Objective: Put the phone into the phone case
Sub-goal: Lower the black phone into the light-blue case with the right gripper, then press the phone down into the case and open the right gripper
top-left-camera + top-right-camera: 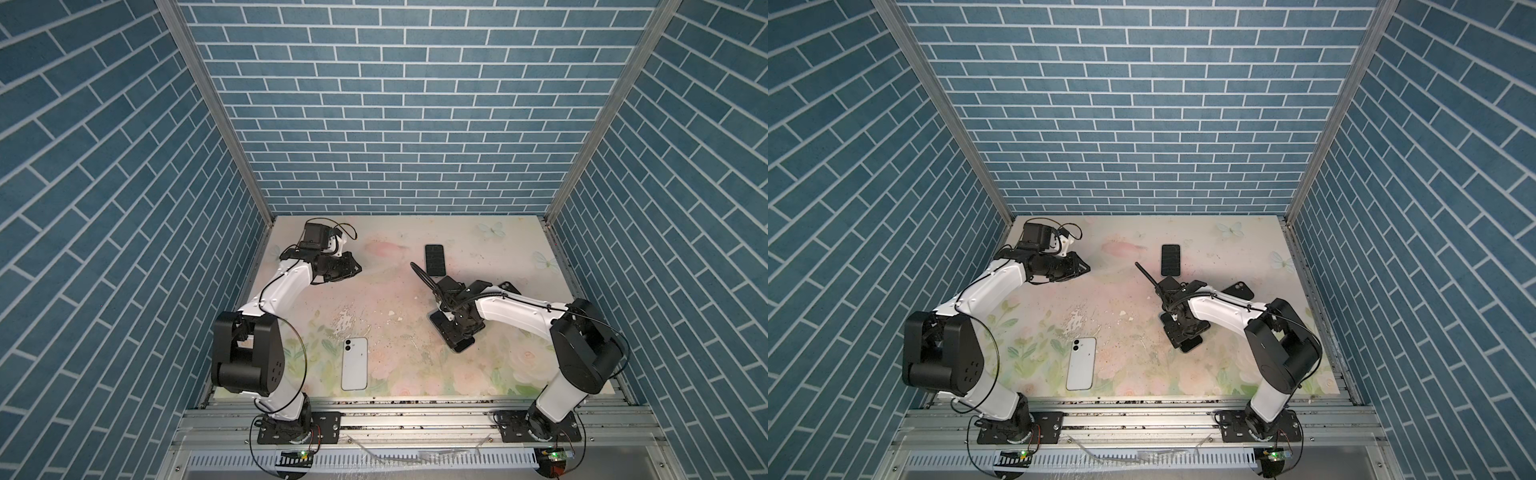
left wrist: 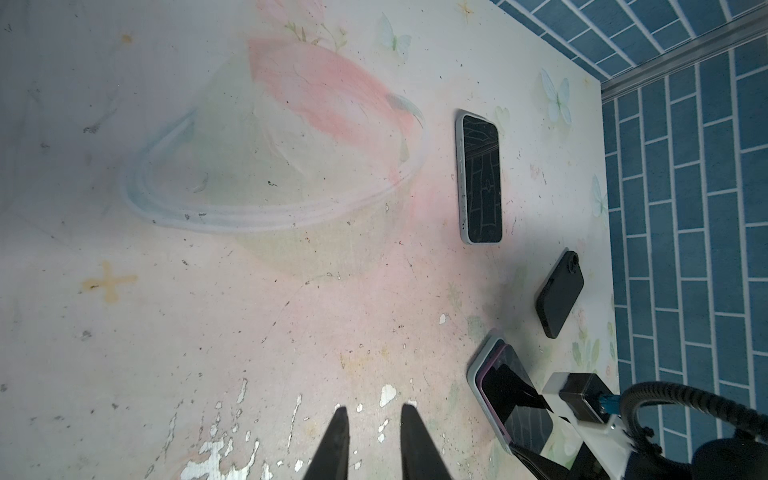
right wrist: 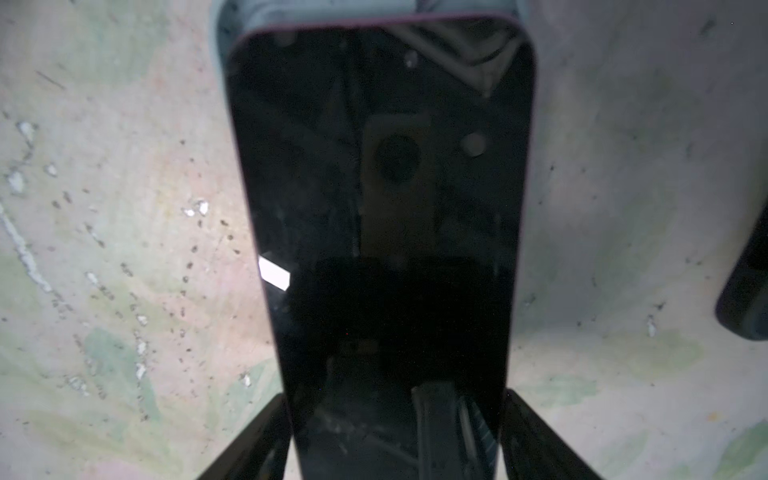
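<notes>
phone (image 3: 374,187) lies on the pale case (image 3: 218,41), not fully pressed in; right jaws straddle it wide, grip unclear; left jaws barely open, empty.

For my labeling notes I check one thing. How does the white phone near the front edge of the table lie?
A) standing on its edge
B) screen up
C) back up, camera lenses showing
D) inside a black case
C: in a top view the white phone lies flat on the table, its two lenses facing up.

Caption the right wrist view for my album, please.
Right gripper straddling a dark-screened phone lying over a grey case on the floral table.
</notes>
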Motion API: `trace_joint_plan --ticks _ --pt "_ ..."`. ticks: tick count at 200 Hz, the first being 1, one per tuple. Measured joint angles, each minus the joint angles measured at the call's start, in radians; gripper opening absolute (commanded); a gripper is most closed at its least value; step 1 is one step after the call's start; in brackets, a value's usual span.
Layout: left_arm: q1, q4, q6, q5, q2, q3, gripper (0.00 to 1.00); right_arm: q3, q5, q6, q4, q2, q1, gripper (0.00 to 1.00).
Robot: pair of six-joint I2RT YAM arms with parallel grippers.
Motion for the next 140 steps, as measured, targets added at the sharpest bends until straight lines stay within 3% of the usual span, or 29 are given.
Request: trace_joint_plan --ticks 21,88,108,140 --pt "0.0 0.0 0.0 0.0 0.0 0.0 0.25 0.01 -0.002 -0.009 0.001 0.002 -0.002 0.94" --pt "0.0 0.0 0.0 0.0 0.0 0.0 0.25 0.018 -0.087 0.006 0.03 0.0 -0.07 0.92" --pt "0.0 0.0 0.0 0.001 0.001 0.0 0.25 0.018 -0.139 0.023 0.051 -0.001 -0.108 0.98" --pt "0.0 0.0 0.0 0.003 0.001 0.0 0.25 0.019 -0.176 0.026 0.064 0.0 -0.127 0.99"
